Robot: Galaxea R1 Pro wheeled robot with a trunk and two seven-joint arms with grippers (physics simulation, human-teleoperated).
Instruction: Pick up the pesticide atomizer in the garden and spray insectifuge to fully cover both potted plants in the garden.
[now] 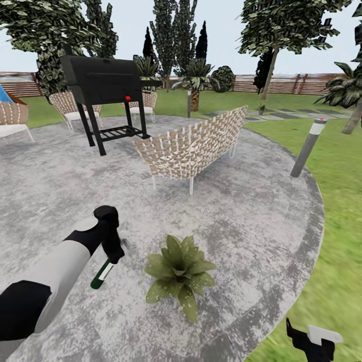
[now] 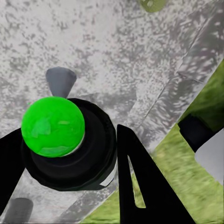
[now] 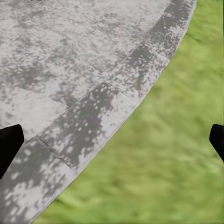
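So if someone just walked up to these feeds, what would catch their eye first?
Probably the potted plant, a green rosette low on the round grey patio, with the left end effector just to its left, shut on the pesticide atomizer. Behind them stand a woven bench and a black grill; the atomizer's bright green end shows in the left wrist view.

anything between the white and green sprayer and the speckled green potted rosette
Nothing: in the head view, bare grey paving separates the white and green sprayer from the speckled green potted rosette.

the round patio (image 1: 241, 226) is seen from head height, forward and down, toward the fence (image 1: 281, 83). paving is viewed closely from both wrists; the patio's edge and lawn (image 3: 177, 154) are shared.
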